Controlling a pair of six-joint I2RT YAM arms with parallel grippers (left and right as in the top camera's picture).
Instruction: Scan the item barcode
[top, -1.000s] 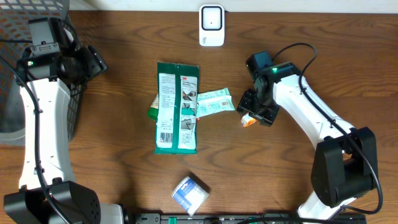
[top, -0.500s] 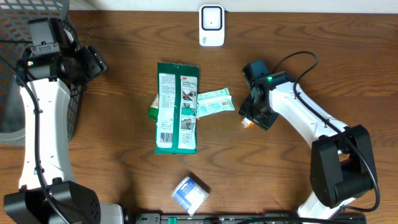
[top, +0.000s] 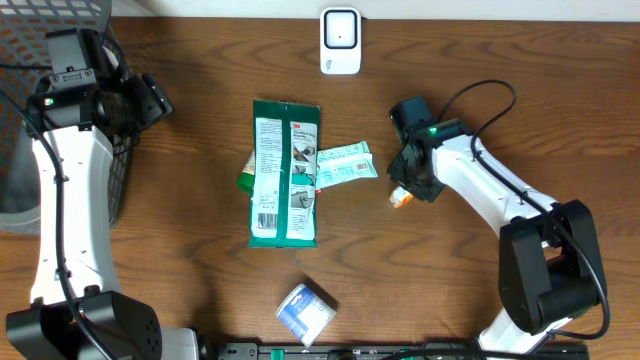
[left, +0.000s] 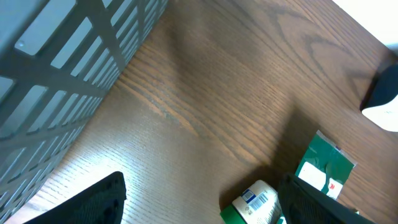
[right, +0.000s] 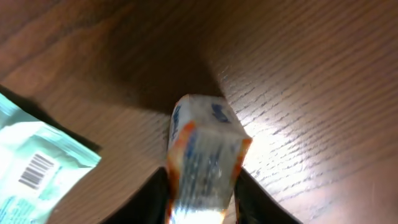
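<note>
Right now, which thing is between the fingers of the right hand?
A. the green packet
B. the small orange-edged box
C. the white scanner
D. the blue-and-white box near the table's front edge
B: in the right wrist view the small orange-edged box sits between the two fingers of the right hand.

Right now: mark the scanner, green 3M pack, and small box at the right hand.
scanner (top: 340, 42): overhead, front face.
green 3M pack (top: 286, 172): overhead, middle of pack.
small box (right: 205, 149): right wrist, end face.

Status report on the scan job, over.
Left pincer open, idle by basket. Right pincer shut on orange-white box. Nothing between box and scanner.
</note>
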